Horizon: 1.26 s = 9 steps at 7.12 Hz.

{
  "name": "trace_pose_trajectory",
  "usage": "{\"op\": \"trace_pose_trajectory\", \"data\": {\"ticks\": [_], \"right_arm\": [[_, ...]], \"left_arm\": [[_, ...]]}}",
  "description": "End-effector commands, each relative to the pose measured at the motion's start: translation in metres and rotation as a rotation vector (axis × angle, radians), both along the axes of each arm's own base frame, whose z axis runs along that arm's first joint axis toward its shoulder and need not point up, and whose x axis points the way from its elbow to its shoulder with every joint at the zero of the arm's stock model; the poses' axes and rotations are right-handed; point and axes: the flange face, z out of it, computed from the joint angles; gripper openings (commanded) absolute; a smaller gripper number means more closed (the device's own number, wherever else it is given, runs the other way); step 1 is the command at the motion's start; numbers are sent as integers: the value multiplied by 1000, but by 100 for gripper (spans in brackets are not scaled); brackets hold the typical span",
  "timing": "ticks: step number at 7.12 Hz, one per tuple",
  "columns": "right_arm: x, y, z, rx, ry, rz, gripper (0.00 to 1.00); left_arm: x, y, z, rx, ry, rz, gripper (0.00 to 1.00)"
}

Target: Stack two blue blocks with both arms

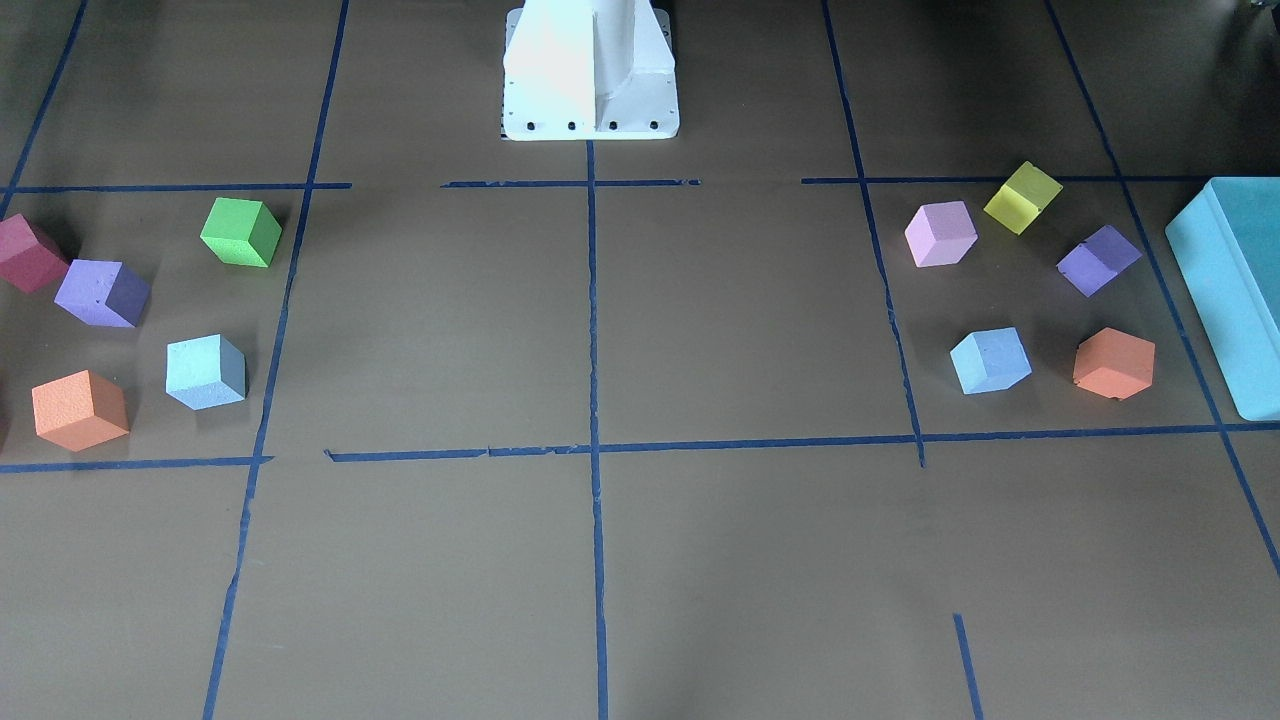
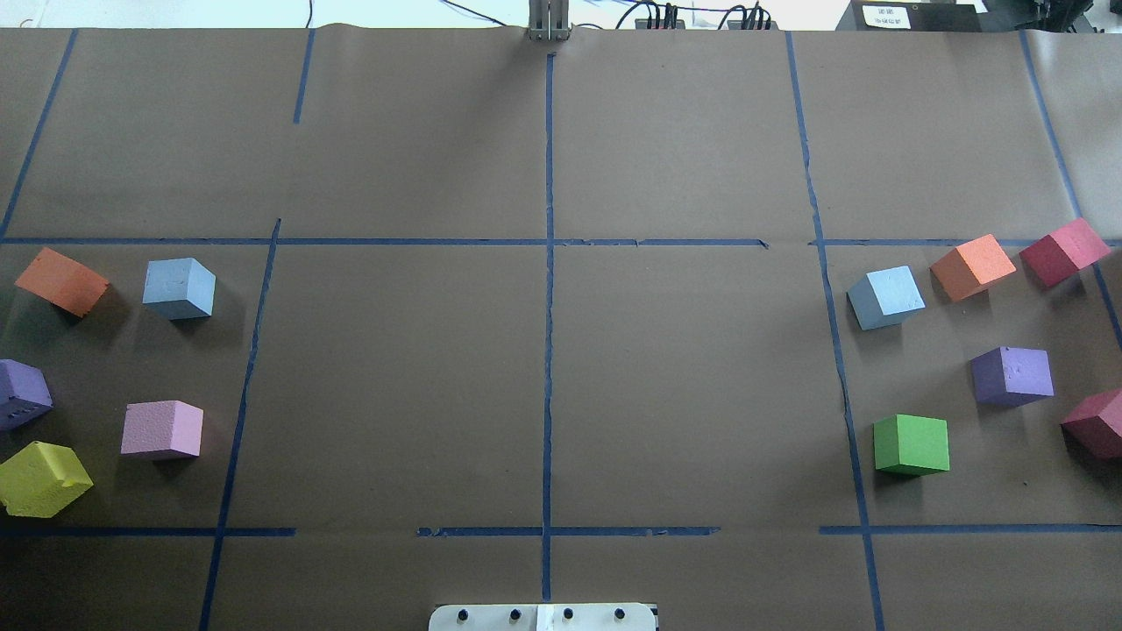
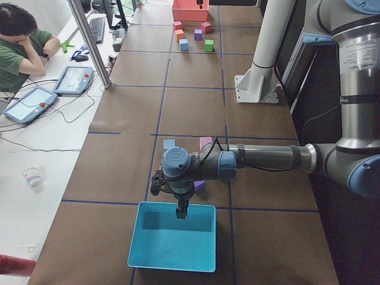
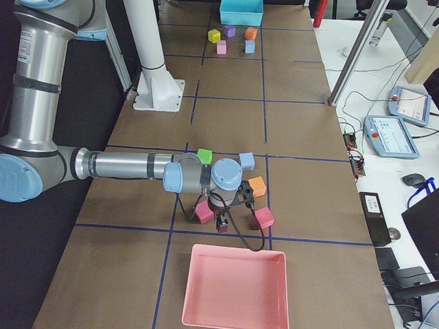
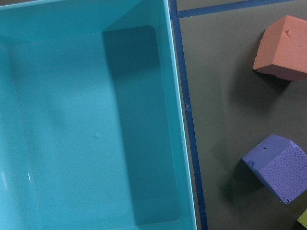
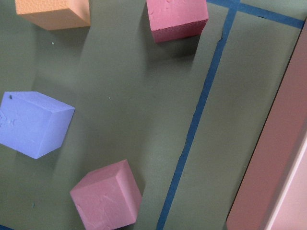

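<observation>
One pale blue block [image 2: 180,287] sits on the table's left side, on the right in the front view [image 1: 990,360]. The other blue block [image 2: 885,297] sits on the right side, on the left in the front view [image 1: 205,372]. Both stand alone, far apart. My left gripper [image 3: 181,214] shows only in the exterior left view, hanging over the teal box [image 3: 171,265]; it is open. My right gripper [image 4: 221,225] shows only in the exterior right view, above the magenta cubes beside the pink tray [image 4: 233,288]; it is open.
Orange [image 2: 61,280], purple [image 2: 22,393], pink [image 2: 162,429] and yellow [image 2: 42,478] cubes surround the left blue block. Orange [image 2: 973,265], magenta [image 2: 1062,251], purple [image 2: 1012,375] and green [image 2: 912,444] cubes surround the right one. The white pedestal [image 1: 590,70] stands at the middle. An operator [image 3: 21,41] sits alongside.
</observation>
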Motion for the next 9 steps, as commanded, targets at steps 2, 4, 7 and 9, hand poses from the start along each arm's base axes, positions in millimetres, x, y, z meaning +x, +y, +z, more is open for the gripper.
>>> {"op": "trace_pose_trajectory", "data": {"ticks": [2,4,7,9], "right_arm": [[0,-1,-1,4,0,0,100],[-25,-40,-42,4,0,47,100],[-116,-103,-140,-3,-38,142,100],[-199,-109,-184,-35,-34,213,100]], "left_arm": [[0,0,0,0,2,0,100],[0,0,0,0,2,0,100],[0,0,0,0,6,-1,100],[1,0,0,0,8,-1,100]]}}
